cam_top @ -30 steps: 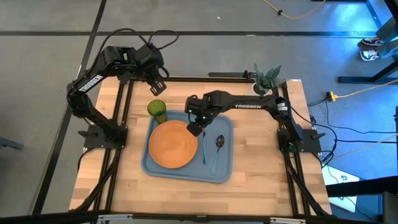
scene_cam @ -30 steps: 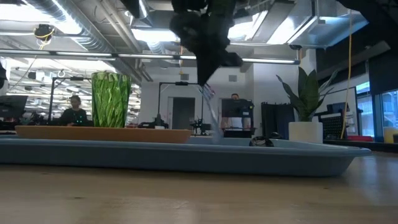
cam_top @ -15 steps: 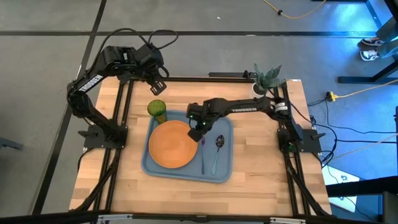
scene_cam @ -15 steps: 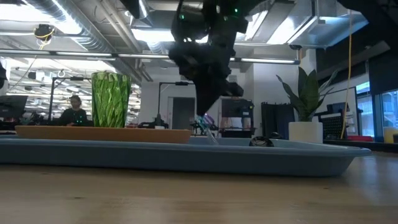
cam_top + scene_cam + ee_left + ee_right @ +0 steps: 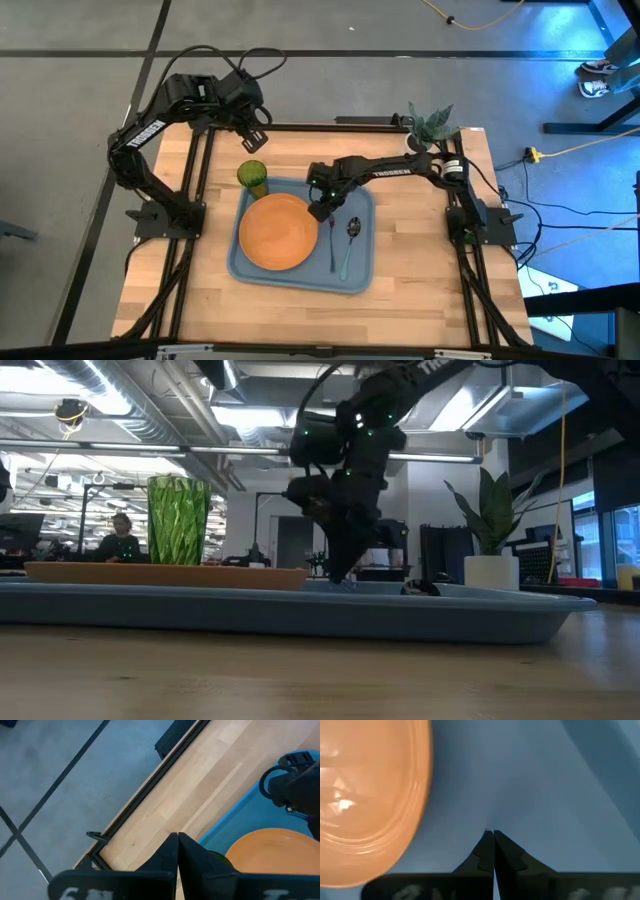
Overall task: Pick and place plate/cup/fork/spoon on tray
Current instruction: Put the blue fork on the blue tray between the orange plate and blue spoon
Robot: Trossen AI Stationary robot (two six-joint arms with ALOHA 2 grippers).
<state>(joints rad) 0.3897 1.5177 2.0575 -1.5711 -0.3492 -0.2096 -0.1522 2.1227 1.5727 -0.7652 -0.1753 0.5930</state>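
The blue-grey tray (image 5: pixel 360 205) lies mid-table. On it are the orange plate (image 5: pixel 278 232) and the spoon (image 5: pixel 349 245), and the green cup (image 5: pixel 252 177) stands at its far left corner. The slim fork (image 5: pixel 332 250) lies between plate and spoon. My right gripper (image 5: pixel 320 211) is down on the tray floor beside the plate's rim (image 5: pixel 395 820), shut at the fork's far end. My left gripper (image 5: pixel 257 128) hangs shut and bare, high over the table's far left corner. My right gripper is shut on the fork's far end (image 5: pixel 327 224). Its fingers (image 5: pixel 485 850) come steeply from above, their tips at the tray floor (image 5: pixel 340 576). They hide the place of contact. The rest of the fork stretches toward the table's near edge, low on the tray.
A white pot with a green plant (image 5: pixel 428 125) stands at the table's far right corner. Bare wood lies to the right of the tray (image 5: pixel 430 250) and along the near edge. Black frame rails run down both sides of the table.
My right gripper has sunk from above the tray down to its floor, shifting a little toward the table's right edge, shut throughout. The fork, which hung slanting below the fingers, has come down with it and now lies along the tray beside the plate.
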